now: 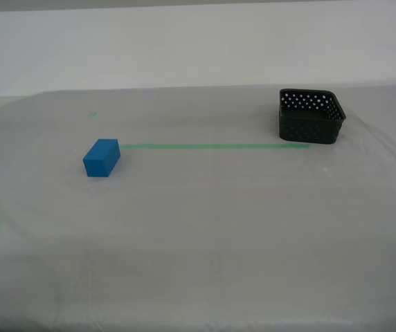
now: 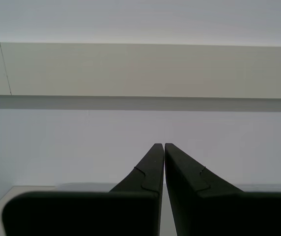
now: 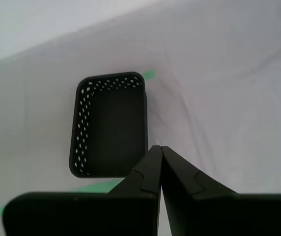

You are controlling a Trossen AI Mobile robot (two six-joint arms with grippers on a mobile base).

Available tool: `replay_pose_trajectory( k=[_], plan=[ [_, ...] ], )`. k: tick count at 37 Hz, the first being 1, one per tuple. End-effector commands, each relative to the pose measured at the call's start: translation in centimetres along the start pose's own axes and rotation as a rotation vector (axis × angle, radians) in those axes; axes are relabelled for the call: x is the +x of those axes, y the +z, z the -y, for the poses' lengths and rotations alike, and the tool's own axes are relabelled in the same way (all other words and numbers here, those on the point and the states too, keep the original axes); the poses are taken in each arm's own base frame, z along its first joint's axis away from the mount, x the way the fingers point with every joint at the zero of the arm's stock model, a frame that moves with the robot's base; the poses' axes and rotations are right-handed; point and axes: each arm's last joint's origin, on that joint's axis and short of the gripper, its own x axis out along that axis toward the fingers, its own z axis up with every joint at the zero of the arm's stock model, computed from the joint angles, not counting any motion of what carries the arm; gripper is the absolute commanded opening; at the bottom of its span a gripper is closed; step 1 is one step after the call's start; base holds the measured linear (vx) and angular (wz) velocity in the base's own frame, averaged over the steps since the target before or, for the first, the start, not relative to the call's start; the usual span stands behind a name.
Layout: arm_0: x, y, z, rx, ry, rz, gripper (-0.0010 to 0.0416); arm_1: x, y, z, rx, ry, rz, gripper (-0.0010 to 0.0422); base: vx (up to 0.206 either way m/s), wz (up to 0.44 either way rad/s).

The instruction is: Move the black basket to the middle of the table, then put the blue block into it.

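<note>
Above the black basket (image 3: pixel 110 125), my first hand (image 3: pixel 159 147) hovers closed, empty.

My first hand (image 3: pixel 159 147) has its jaws pressed together, holding nothing. My second hand (image 2: pixel 159 145) is likewise closed, aimed level.

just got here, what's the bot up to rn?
Nothing is held yet. The small black perforated plastic basket sits empty toward the exterior view's right, at the end of the thin green tape line. The bright-blue rectangular block lies on the whitish-grey cloth table toward that view's left, apart from the basket. My first gripper's pincer is shut and hovers above the basket. My second gripper's pincer is shut too, pointed at a plain wall.
</note>
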Motion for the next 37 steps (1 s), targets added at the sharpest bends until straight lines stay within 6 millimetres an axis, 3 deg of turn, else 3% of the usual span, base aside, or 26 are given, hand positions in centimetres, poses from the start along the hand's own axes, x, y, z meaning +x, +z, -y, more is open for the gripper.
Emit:
replay_pose_trajectory(
  k=[1,18,37],
  plan=[
    [0.8,0.7,-0.3,-0.001,0.001,-0.061,0.0,0.0,0.1,0.0,0.002,0.001,0.005,0.0,0.0,0.0],
    [5.0,3.0,-1.3,-0.013,-0.026,-0.296,0.0,0.0,0.1,0.0,0.002,0.001,0.005,0.0,0.0,0.0],
    [8.2,4.1,-2.4,-0.029,-0.027,-0.33,0.0,0.0,0.1,0.0,0.002,0.001,0.005,0.0,0.0,0.0]
  ],
)
